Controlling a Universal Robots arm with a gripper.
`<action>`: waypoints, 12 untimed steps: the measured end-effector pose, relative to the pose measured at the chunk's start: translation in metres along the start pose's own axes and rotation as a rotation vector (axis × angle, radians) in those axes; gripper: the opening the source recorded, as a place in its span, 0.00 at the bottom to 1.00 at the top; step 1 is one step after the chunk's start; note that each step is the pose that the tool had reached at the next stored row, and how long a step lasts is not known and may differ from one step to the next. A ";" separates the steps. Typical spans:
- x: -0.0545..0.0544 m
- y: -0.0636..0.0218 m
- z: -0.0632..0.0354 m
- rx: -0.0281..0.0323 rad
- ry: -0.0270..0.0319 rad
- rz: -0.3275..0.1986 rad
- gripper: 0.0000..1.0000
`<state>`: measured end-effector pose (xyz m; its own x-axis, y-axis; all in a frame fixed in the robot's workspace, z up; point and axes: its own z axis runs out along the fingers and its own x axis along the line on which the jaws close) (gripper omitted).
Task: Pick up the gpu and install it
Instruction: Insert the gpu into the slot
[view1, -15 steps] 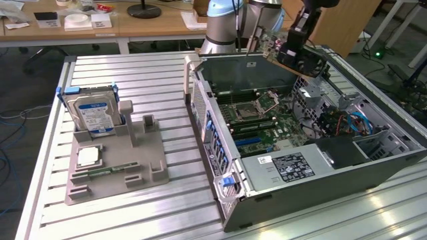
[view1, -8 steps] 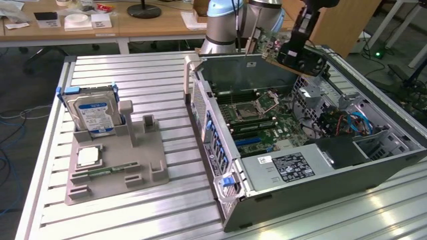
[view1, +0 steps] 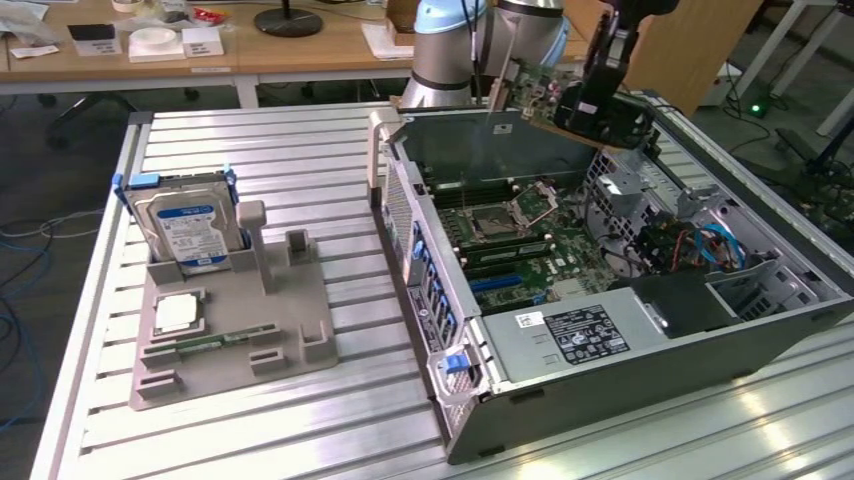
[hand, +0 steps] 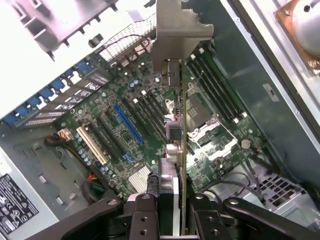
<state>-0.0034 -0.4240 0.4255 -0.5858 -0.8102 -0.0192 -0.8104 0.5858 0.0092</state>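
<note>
**Exterior view:** the gripper is clamped on the gpu. The card is held tilted in the air above the far rim of the open computer case, clear of its walls. The hard drive stands well apart.

**Wrist view:** the card is seen edge-on, metal bracket foremost, above the motherboard. The blue slot lies unobstructed to one side.
</note>
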 end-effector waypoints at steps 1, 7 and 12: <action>0.000 0.0000 0.0000 -0.0002 0.0001 -0.012 0.28; 0.000 0.0000 0.0000 -0.0017 0.0008 -0.086 0.28; 0.000 0.0000 0.0000 -0.0032 0.0016 -0.167 0.28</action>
<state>-0.0034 -0.4240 0.4255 -0.4432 -0.8962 -0.0192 -0.8964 0.4431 0.0092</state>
